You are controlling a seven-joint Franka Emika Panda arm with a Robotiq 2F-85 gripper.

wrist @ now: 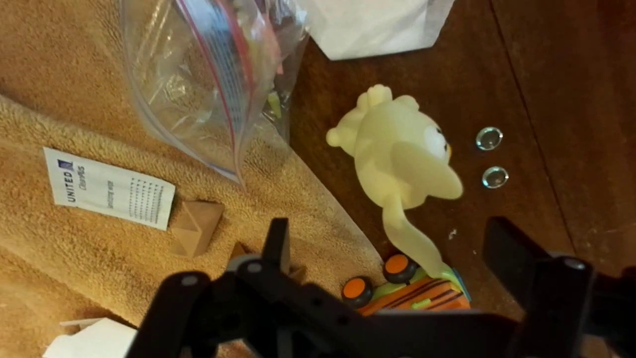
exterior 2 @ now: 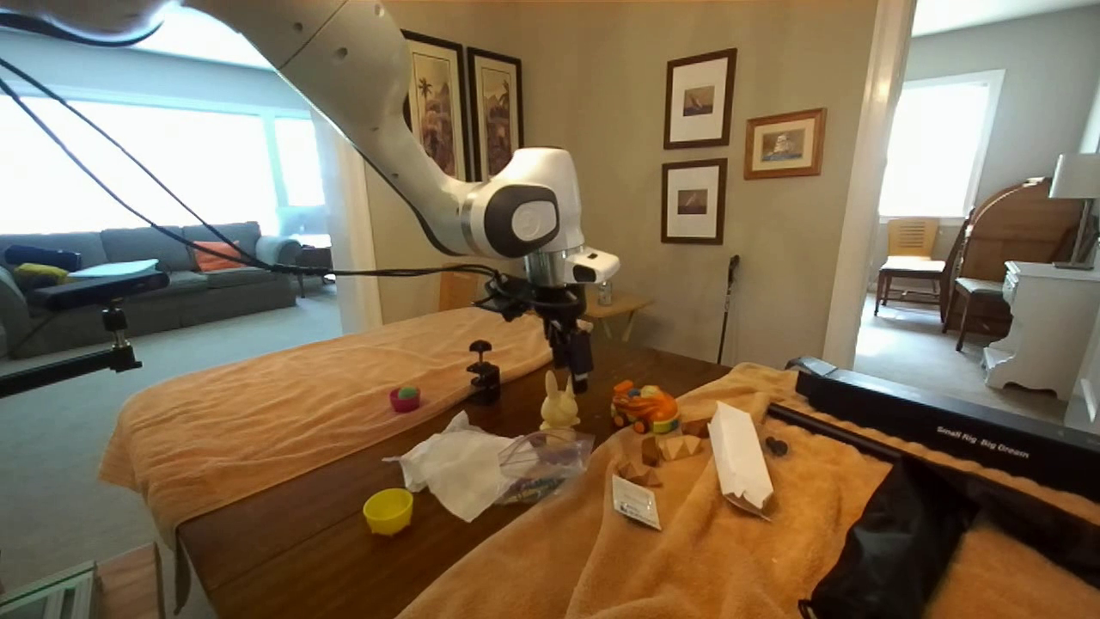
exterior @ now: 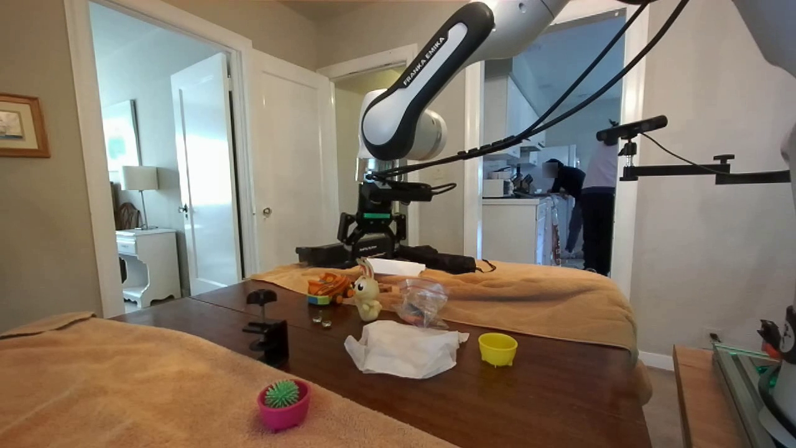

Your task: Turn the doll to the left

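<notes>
The doll is a cream-coloured rabbit figure with long ears. It stands upright on the dark table in both exterior views (exterior: 368,301) (exterior 2: 559,413). The wrist view shows the doll from above (wrist: 385,149), with its eyes and orange nose towards the right of the picture and one ear reaching over an orange toy car. My gripper (exterior: 373,249) is above the table, close to the doll and the car, and it also shows in an exterior view (exterior 2: 576,374). In the wrist view the fingers (wrist: 390,241) are wide apart. Nothing is held between them.
The orange toy car (exterior: 328,288) stands beside the doll. Two small glass beads (wrist: 492,158) lie in front of its face. A plastic bag (exterior 2: 546,464), white paper (exterior: 407,348), a yellow cup (exterior: 497,349) and a black clamp (exterior: 268,330) are nearby. A towel (wrist: 318,209) borders the doll.
</notes>
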